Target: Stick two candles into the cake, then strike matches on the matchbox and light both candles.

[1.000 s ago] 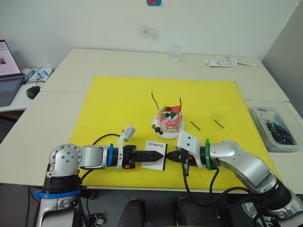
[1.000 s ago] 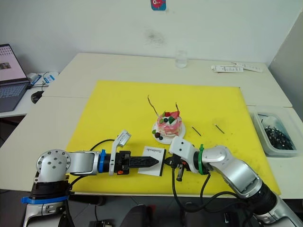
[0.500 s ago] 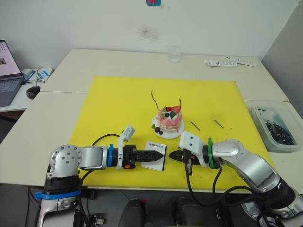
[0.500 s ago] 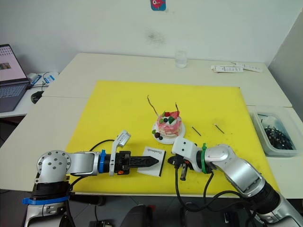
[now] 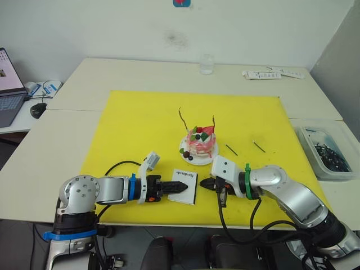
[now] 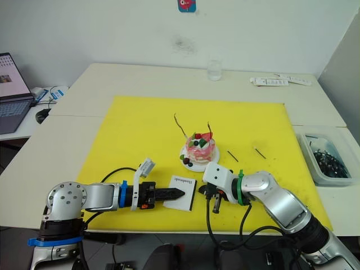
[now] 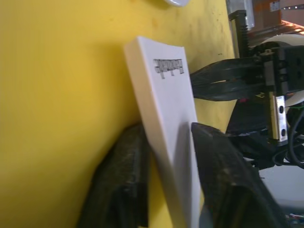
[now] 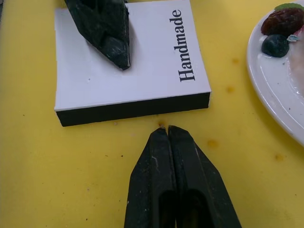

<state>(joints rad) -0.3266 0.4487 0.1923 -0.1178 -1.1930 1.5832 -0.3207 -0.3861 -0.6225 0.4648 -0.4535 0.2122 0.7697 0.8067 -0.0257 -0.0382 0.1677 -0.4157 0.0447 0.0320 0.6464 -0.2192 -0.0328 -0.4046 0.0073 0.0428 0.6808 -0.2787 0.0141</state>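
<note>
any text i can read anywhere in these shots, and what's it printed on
"Handmade": black lettering along one edge of the white matchbox, clear in the right wrist view.
Laptop screen at the far left: content too small to read.
White strips at the back of the table: markings too small to read.
Red-and-blue sign on the wall: cut off, no legible text.

Bright, even room light falls from above, so the yellow mat (image 5: 146, 124) and pale surface (image 5: 112, 73) show soft, faint shadows and no harsh glare. In the left wrist view the near black fingers (image 7: 123, 190) are blurred and the matchbox (image 7: 166, 118) casts a dim shadow; the right wrist view is sharp
</note>
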